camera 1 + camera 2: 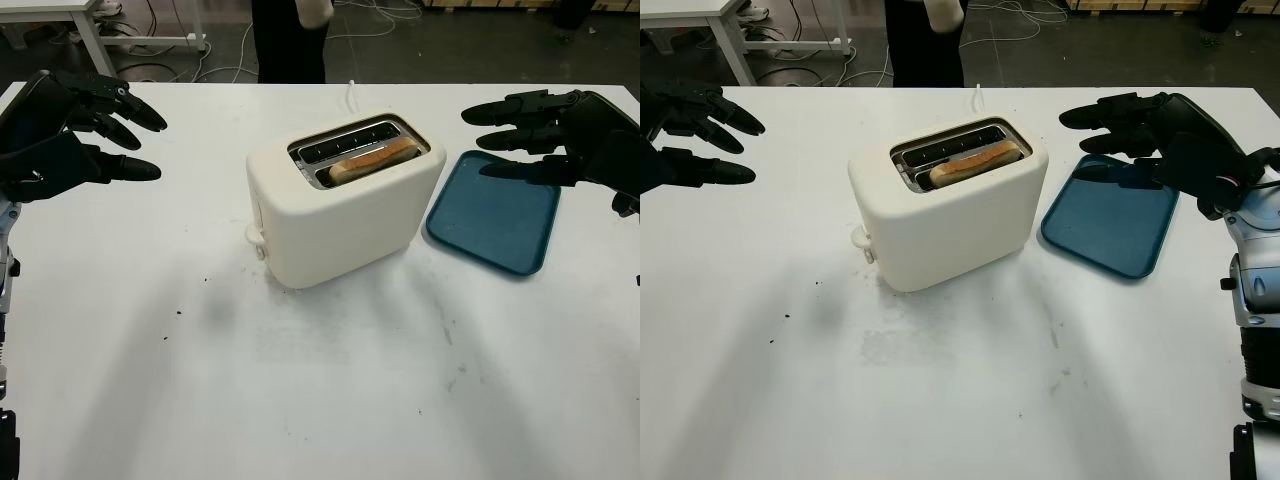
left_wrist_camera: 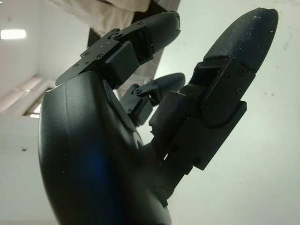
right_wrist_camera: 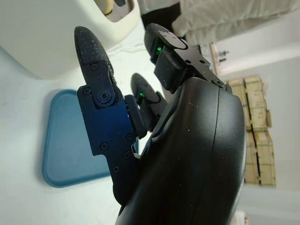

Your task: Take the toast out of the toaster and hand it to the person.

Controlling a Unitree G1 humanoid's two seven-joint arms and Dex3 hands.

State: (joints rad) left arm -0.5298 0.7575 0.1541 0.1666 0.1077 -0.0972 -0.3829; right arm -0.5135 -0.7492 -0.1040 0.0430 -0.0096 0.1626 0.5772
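Cream toaster (image 1: pixel 345 205) is sitting near the middle of the white desk (image 1: pixel 330 390), turned at an angle, its lever knob facing the desk's left edge. Toast (image 1: pixel 372 160) is standing in the slot nearer the robot, top edge poking just above the slot rim; the far slot is showing only dark wire guides. A white cord (image 1: pixel 351 92) is running from behind the toaster toward the desk's far edge.

Blue tray (image 1: pixel 495 215) is lying flat just beside the toaster, toward the desk's right edge, not touching it.

Left hand (image 1: pixel 70 135) is hovering above the desk near the far left corner, open, holding nothing, fingertips pointing toward the toaster, well apart from it. Right hand (image 1: pixel 1160 135) is hovering over the tray's far edge, open, holding nothing, fingertips pointing toward the toaster's right end.

A person (image 1: pixel 288 38) in dark clothing is standing past the desk's far edge, behind the toaster.
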